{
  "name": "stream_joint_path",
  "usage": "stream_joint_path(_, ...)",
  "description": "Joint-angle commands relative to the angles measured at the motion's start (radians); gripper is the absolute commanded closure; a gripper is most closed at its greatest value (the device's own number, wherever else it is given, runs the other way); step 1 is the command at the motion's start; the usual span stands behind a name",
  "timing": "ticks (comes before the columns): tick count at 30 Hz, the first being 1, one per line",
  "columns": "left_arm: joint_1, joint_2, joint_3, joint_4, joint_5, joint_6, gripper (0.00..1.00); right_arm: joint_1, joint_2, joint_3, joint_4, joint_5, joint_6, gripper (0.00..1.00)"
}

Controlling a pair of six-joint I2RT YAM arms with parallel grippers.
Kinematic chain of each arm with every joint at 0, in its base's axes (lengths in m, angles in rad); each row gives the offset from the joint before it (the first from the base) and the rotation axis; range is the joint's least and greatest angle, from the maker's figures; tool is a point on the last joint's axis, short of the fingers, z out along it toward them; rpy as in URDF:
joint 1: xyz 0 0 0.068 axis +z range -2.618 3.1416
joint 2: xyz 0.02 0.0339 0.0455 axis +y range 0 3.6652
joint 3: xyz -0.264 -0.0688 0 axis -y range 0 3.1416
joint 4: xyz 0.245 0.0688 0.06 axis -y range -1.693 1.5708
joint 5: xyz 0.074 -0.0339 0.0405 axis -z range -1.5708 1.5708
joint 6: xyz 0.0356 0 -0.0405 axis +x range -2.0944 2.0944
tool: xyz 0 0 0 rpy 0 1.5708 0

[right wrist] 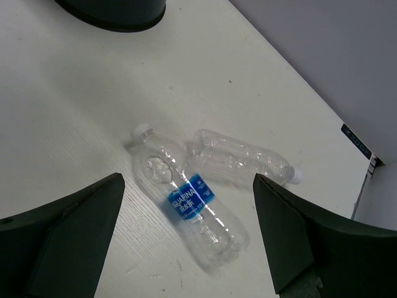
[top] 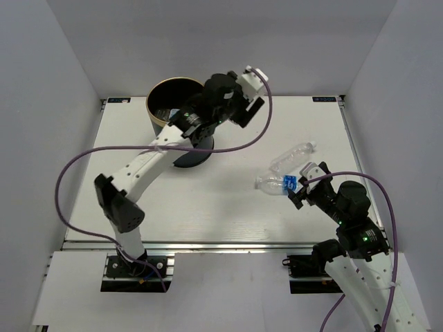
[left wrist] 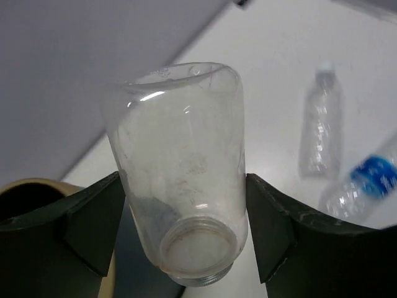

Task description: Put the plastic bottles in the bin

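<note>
Item 1: clear, crinkled, capless plastic bottle (left wrist: 180, 124), clamped between the left gripper's (left wrist: 183, 176) fingers, beside the tall dark gold-rimmed bin (top: 163, 93) rather than over it. I'd carry it fully above the opening before letting go.

Item 2: clear blue-labelled bottle (right wrist: 189, 208) and plain clear capped bottle (right wrist: 239, 158), lying side by side on the white table (right wrist: 74, 112). The right gripper (right wrist: 186, 180) hangs over them, fingers spread.
</note>
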Motion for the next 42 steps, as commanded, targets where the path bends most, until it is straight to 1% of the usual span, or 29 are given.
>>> stream_joint_path(1,0.009,-0.157,-0.038,0.166,-0.172,-0.001,1.00,0.004,-0.013,-0.010,0.015,-0.015,0.005,0.10)
stream_joint_path(2,0.009,-0.181,-0.063,0.200,-0.272,0.018,1.00,0.003,-0.013,-0.010,0.019,-0.018,0.008,0.10)
stream_joint_path(3,0.022,-0.227,-0.116,0.270,-0.312,0.018,1.00,0.002,-0.011,-0.010,0.015,-0.021,0.004,0.10)
stream_joint_path(4,0.031,-0.247,-0.145,0.304,-0.358,0.036,1.00,0.002,-0.011,-0.012,0.016,-0.021,0.005,0.10)
stream_joint_path(5,0.031,-0.263,-0.194,0.338,-0.434,0.059,1.00,0.006,-0.013,-0.010,0.015,-0.021,0.005,0.10)
stream_joint_path(6,0.045,-0.272,-0.210,0.372,-0.466,0.059,1.00,0.004,-0.010,-0.010,0.016,-0.021,0.004,0.10)
stream_joint_path(7,0.064,-0.281,-0.225,0.387,-0.525,0.059,1.00,0.007,-0.008,-0.012,0.015,-0.021,0.001,0.10)
stream_joint_path(10,0.097,-0.281,-0.284,0.430,-0.595,0.079,1.00,0.006,-0.010,-0.013,0.016,-0.021,0.002,0.10)
stream_joint_path(12,0.132,-0.249,-0.310,0.447,-0.613,0.079,1.00,0.006,-0.011,-0.013,0.016,-0.020,0.004,0.10)
stream_joint_path(15,0.173,-0.205,-0.319,0.469,-0.667,0.059,1.00,0.006,-0.016,-0.015,0.015,-0.021,0.005,0.10)
stream_joint_path(18,0.206,-0.166,-0.319,0.469,-0.678,0.024,1.00,0.007,-0.017,-0.021,0.015,-0.012,0.004,0.10)
stream_joint_path(19,0.206,-0.143,-0.308,0.469,-0.691,0.024,0.90,0.004,-0.017,-0.021,0.013,-0.008,0.002,0.10)
stream_joint_path(20,0.218,-0.133,-0.308,0.469,-0.701,0.010,0.78,0.003,-0.019,-0.024,0.013,-0.003,0.002,0.10)
stream_joint_path(23,0.243,-0.091,-0.267,0.443,-0.701,-0.014,0.57,0.004,-0.005,-0.021,0.015,0.014,-0.004,0.10)
stream_joint_path(24,0.252,-0.080,-0.253,0.443,-0.688,-0.014,0.45,0.003,-0.002,-0.018,0.016,0.020,-0.005,0.10)
stream_joint_path(25,0.252,-0.071,-0.233,0.434,-0.688,-0.014,0.19,0.001,0.024,-0.012,0.015,0.026,-0.016,0.10)
stream_joint_path(27,0.262,-0.045,-0.181,0.408,-0.679,-0.024,0.02,0.001,0.048,0.005,0.015,0.035,-0.033,0.10)
stream_joint_path(30,0.263,-0.033,-0.118,0.371,-0.661,-0.033,0.00,-0.002,0.130,0.039,0.010,0.065,-0.068,0.10)
stream_joint_path(31,0.263,-0.033,-0.109,0.357,-0.643,-0.033,0.00,-0.005,0.200,0.048,0.011,0.077,-0.085,0.10)
stream_joint_path(32,0.263,-0.045,-0.094,0.342,-0.620,-0.033,0.00,-0.004,0.226,0.057,0.004,0.085,-0.108,0.10)
stream_joint_path(34,0.244,-0.083,-0.084,0.308,-0.603,-0.053,0.00,-0.016,0.341,0.109,-0.004,0.100,-0.128,0.10)
stream_joint_path(35,0.235,-0.099,-0.075,0.287,-0.540,-0.063,0.00,-0.020,0.404,0.160,-0.031,0.103,-0.162,0.10)
stream_joint_path(36,0.235,-0.112,-0.066,0.250,-0.489,-0.123,0.00,-0.025,0.433,0.182,-0.041,0.101,-0.174,0.10)
stream_joint_path(37,0.235,-0.146,-0.066,0.213,-0.407,-0.160,0.00,-0.040,0.467,0.201,-0.068,0.100,-0.195,0.10)
stream_joint_path(38,0.226,-0.172,-0.104,0.196,-0.359,-0.192,0.00,-0.051,0.552,0.249,-0.077,0.101,-0.215,0.10)
stream_joint_path(39,0.226,-0.200,-0.138,0.196,-0.302,-0.215,0.00,-0.069,0.578,0.261,-0.088,0.097,-0.225,0.10)
stream_joint_path(40,0.217,-0.229,-0.175,0.210,-0.212,-0.246,0.00,-0.074,0.599,0.277,-0.096,0.079,-0.243,0.10)
stream_joint_path(41,0.217,-0.275,-0.236,0.220,-0.170,-0.255,0.00,-0.095,0.666,0.321,-0.102,0.072,-0.258,0.10)
stream_joint_path(42,0.207,-0.292,-0.259,0.220,-0.133,-0.264,0.00,-0.105,0.693,0.341,-0.151,0.039,-0.277,0.10)
